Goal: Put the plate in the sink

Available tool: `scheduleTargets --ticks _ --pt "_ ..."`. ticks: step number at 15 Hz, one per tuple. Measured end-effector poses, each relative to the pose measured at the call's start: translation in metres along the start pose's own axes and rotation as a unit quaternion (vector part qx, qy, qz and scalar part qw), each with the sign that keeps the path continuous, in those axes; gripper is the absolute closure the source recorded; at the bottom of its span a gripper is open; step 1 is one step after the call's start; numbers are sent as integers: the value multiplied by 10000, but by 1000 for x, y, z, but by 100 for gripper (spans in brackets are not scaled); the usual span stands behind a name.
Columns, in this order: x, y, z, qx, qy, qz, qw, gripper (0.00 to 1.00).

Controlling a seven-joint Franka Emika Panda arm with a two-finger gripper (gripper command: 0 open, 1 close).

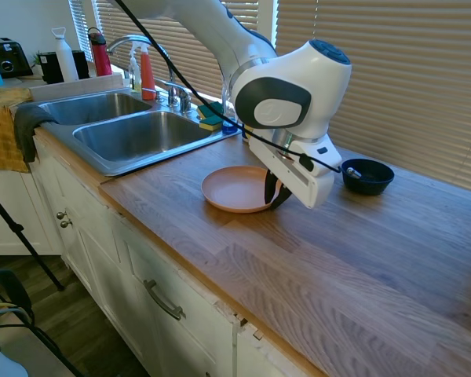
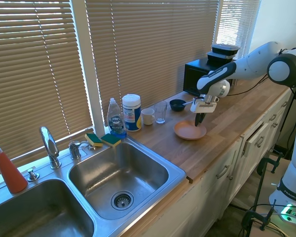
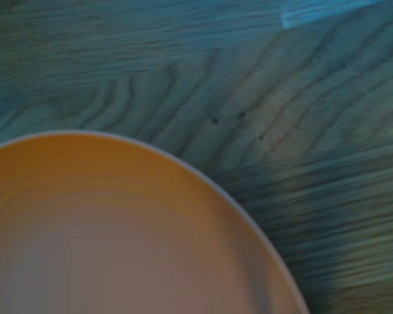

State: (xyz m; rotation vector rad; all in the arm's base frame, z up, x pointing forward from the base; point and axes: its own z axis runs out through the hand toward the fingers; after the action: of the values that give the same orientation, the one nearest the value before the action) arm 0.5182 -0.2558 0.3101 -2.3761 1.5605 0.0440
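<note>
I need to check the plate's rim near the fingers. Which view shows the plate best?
First exterior view: the plate is large, gripper at its rim. Second exterior view shows it small; wrist view only part, blurred.

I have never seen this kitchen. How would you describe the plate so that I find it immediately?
Start at the double steel sink under the window blinds and follow the wooden countertop away from it. The plate lies flat there, with the robot's gripper at its rim. It is round, shallow and salmon-orange, unlike the smaller dark blue bowl beyond it.
</note>
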Motion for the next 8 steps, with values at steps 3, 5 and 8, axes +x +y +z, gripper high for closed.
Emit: scheduleTargets --ticks 3,5,8 --pt "-2 2 -5 12 -113 -95 9999 100" --pt "-5 2 -12 50 -205 -153 9997 100" --pt "-14 0 -30 135 -334 -276 9990 100"
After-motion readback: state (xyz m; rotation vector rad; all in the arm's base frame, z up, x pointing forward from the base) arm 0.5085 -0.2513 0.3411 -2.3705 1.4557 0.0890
